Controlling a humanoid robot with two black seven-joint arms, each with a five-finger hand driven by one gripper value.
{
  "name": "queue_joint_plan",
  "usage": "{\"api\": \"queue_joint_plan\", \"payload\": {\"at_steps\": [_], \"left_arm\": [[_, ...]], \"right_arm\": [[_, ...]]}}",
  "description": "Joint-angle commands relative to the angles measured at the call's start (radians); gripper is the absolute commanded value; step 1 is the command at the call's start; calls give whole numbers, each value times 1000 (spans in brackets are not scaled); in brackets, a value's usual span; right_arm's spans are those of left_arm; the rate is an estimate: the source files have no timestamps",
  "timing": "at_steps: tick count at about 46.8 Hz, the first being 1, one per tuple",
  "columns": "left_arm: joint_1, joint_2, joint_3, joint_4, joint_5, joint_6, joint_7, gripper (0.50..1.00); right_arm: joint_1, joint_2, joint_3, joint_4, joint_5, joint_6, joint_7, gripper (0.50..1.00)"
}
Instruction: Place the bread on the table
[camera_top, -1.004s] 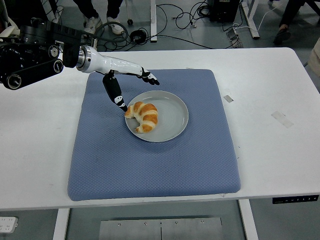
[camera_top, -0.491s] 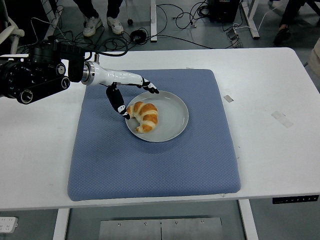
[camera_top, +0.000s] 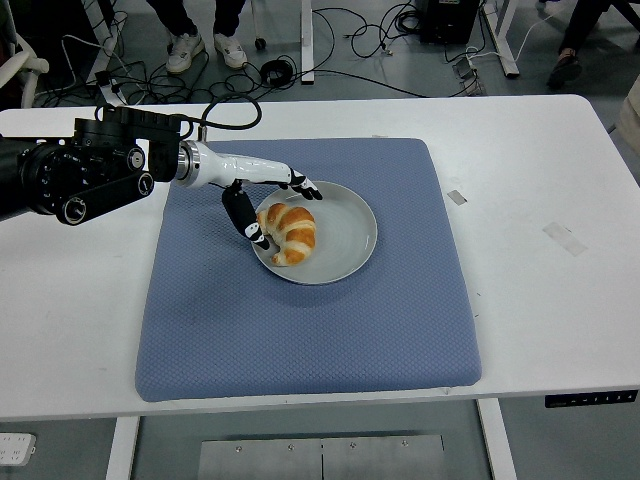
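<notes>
Bread (camera_top: 287, 230) on grey plate (camera_top: 350, 245), mid blue mat (camera_top: 310, 330), white worktop (camera_top: 540, 300). Left hand (camera_top: 265, 205) at its left end, fingers (camera_top: 305, 187) spread around it, not closed. Grasp, lift, placement all left.

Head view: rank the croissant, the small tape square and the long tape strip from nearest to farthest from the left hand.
1. croissant, on the plate, at the left hand.
2. small tape square, right of the blue mat.
3. long tape strip, far right on the table.

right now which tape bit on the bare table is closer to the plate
The smaller grey tape piece, just off the blue mat's right edge; the larger tape strip lies farther right of the plate.
</notes>
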Motion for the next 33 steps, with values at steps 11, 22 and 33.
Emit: {"api": "queue_joint_plan", "payload": {"at_steps": [11, 22, 33], "left_arm": [[9, -20, 0, 2, -10, 9, 0, 893], [20, -30, 2, 2, -12, 23, 0, 890], [26, -28, 2, 2, -12, 23, 0, 805]], "right_arm": [[0, 0, 0, 0, 0, 0, 1, 1000], [0, 0, 0, 0, 0, 0, 1, 1000], [0, 0, 0, 0, 0, 0, 1, 1000]]}}
